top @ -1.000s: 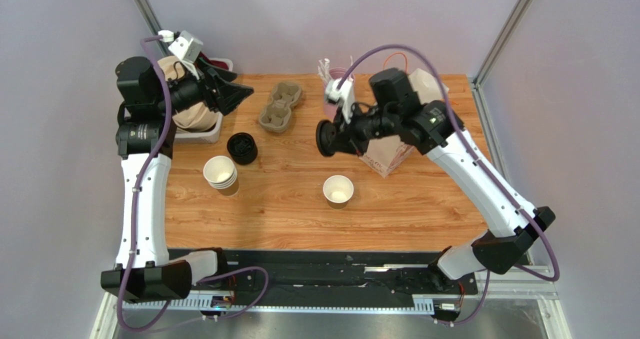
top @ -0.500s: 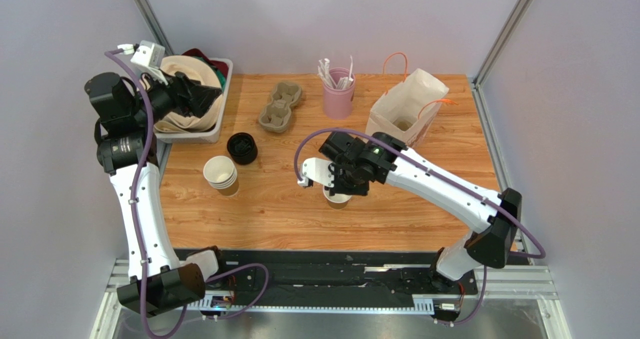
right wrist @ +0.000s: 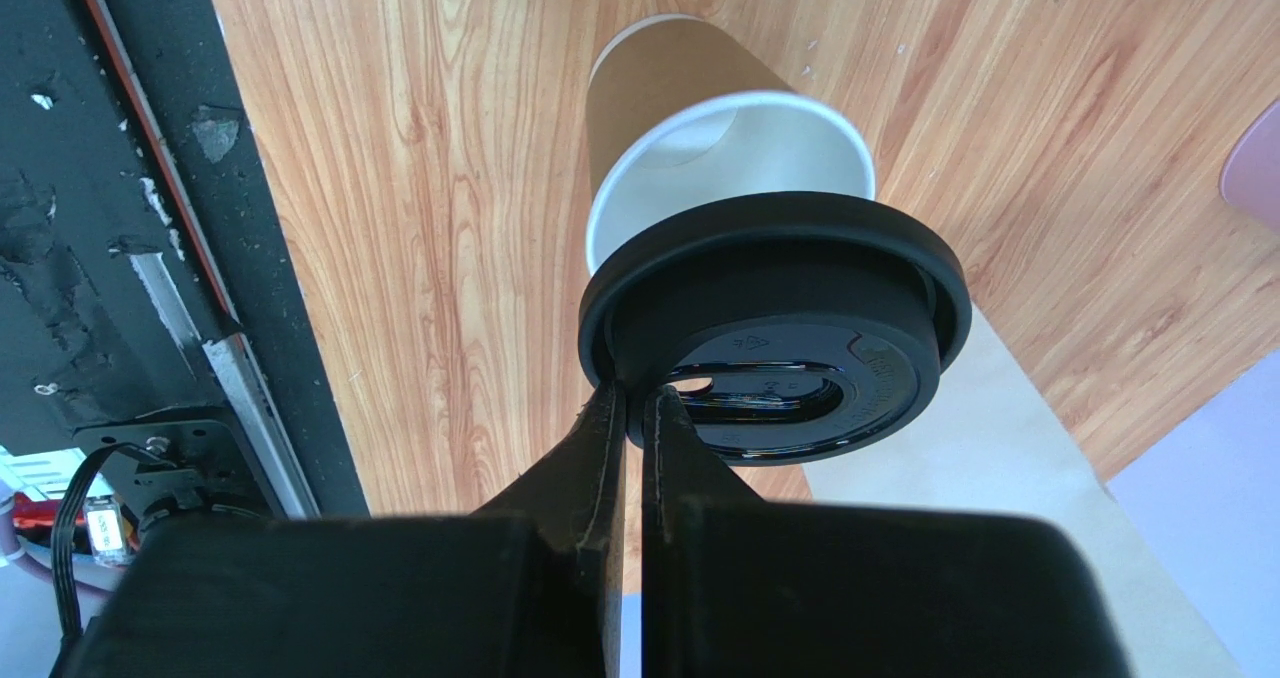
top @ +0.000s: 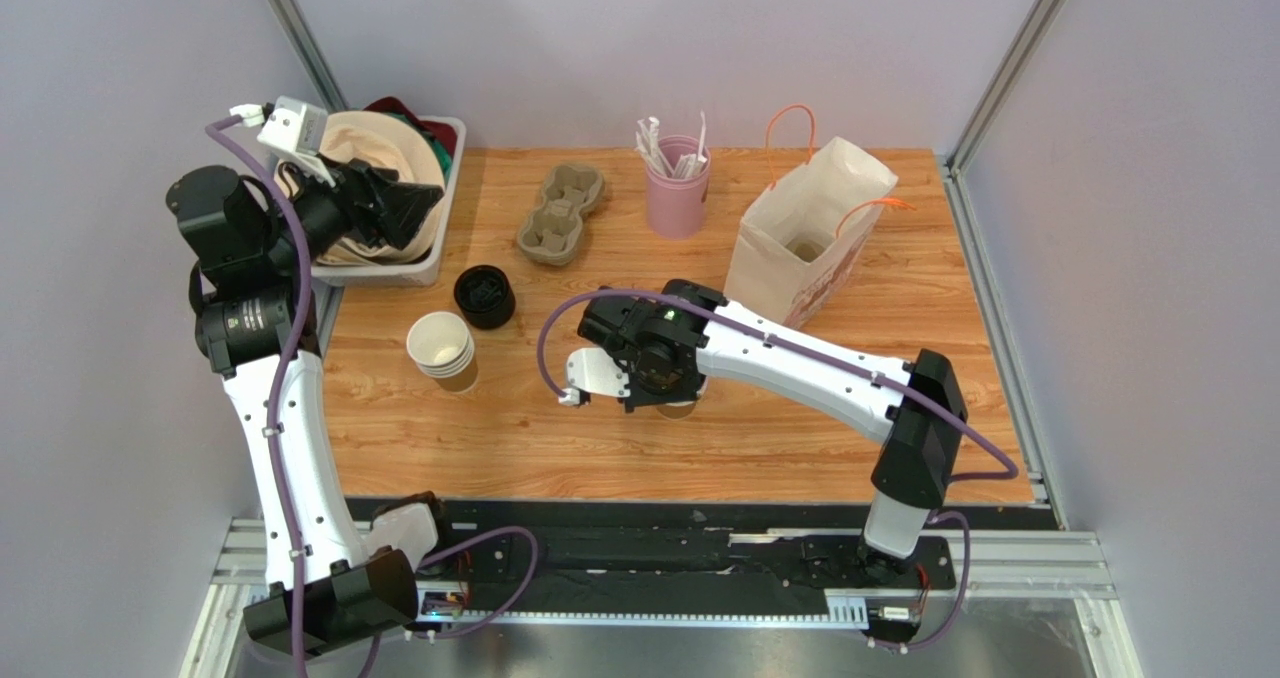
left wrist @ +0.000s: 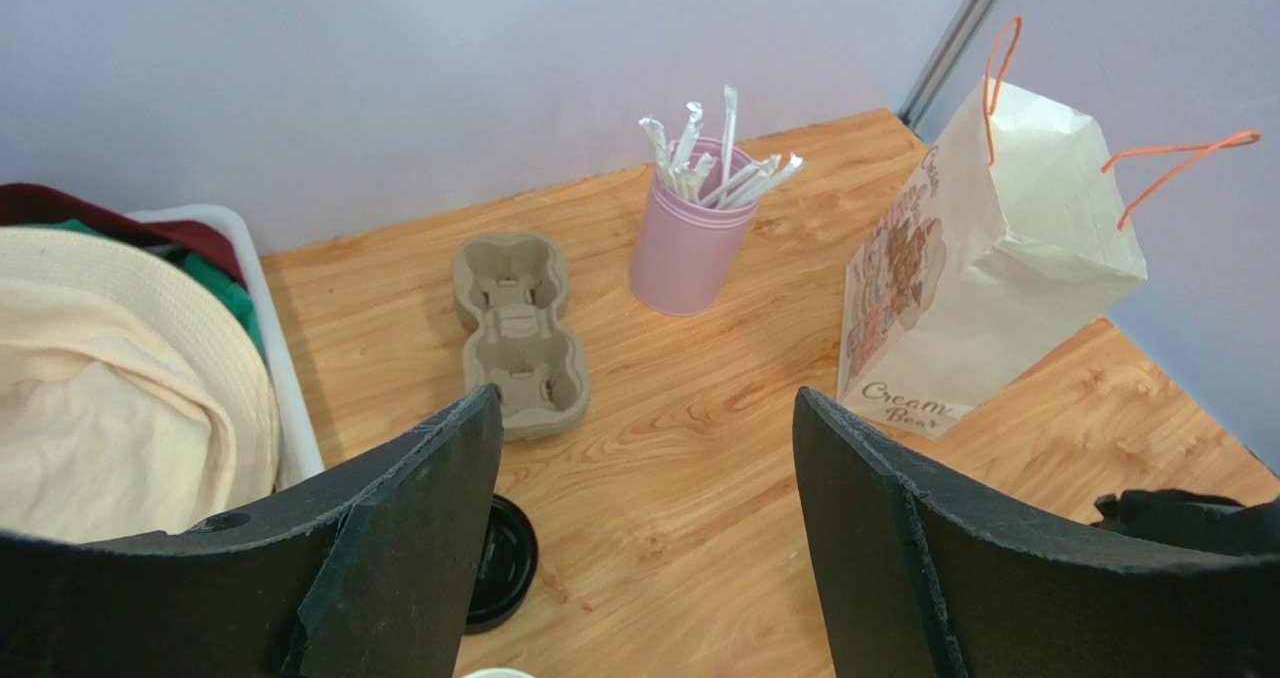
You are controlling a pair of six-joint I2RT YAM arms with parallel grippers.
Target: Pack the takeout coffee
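We log the right gripper, pinching the black lid at its rim, newly swung down over the takeout coffee just beyond it, capping likely next; left gripper spread.

**Inspector:** Left arm, status?

**Assistant:** It rises upright from its base at the near left corner. The elbow is bent high and the forearm reaches toward the back along the left side of the table. The left gripper is held above the surface, jaws spread wide, with nothing between its fingers.

**Inspector:** Right arm?

**Assistant:** Folded low. The upper link stands at the near right, the forearm reaches leftward to the table's centre, and the wrist is turned down. The right gripper points downward, fingers pressed together, pinching the rim of a black lid.

**Inspector:** Spacing between the arms?

**Assistant:** Well apart.
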